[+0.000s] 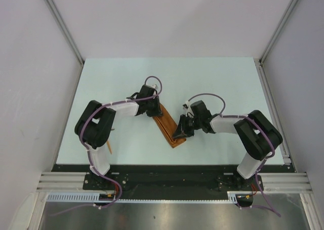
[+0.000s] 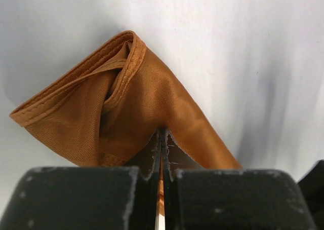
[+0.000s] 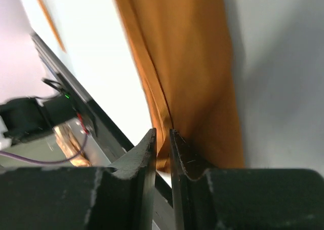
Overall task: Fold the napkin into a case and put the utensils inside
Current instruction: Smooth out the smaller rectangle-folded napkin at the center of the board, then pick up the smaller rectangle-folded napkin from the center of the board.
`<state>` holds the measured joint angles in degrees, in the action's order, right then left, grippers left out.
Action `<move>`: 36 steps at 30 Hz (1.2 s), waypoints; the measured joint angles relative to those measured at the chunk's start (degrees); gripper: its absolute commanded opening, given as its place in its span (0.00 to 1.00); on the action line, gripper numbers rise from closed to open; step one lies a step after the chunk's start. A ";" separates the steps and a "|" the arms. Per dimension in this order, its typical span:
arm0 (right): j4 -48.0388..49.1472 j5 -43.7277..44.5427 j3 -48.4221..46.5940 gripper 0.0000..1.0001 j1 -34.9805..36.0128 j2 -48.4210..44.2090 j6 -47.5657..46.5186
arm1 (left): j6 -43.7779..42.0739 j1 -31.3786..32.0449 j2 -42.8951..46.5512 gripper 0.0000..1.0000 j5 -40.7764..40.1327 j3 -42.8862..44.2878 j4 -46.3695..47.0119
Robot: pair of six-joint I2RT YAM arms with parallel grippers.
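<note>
Left gripper [image 2: 161, 132] pinches the 11 o'clock end of the folded napkin [image 1: 167, 125], right gripper [image 3: 162, 135] its 5 o'clock end; uneven pulling could unfold the layers.

Pale table [image 1: 212, 88] carries folded napkin [image 1: 169, 128], perhaps a utensil [image 1: 109, 148].

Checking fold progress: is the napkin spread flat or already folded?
Folded: from above the napkin is a narrow strip, and the left wrist view shows hemmed layers doubled over.
</note>
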<state>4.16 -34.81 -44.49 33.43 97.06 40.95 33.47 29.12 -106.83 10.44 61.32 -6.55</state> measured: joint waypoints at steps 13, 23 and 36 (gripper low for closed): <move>-11.58 7.19 -3.96 0.43 4.85 -4.98 -8.66 | -0.63 0.39 3.74 0.36 -1.79 0.28 -4.04; -27.23 26.88 -24.00 0.82 14.82 -4.76 -26.43 | 1.36 -9.68 29.03 0.41 0.28 -1.31 -8.61; -37.29 45.48 -37.92 0.80 22.49 18.29 -30.99 | 5.73 -16.20 56.63 0.43 -13.90 -11.34 -22.80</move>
<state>-33.12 10.68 -82.41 55.92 115.35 9.96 39.20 12.93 -50.19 -3.46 49.98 -29.34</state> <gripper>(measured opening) 0.832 0.436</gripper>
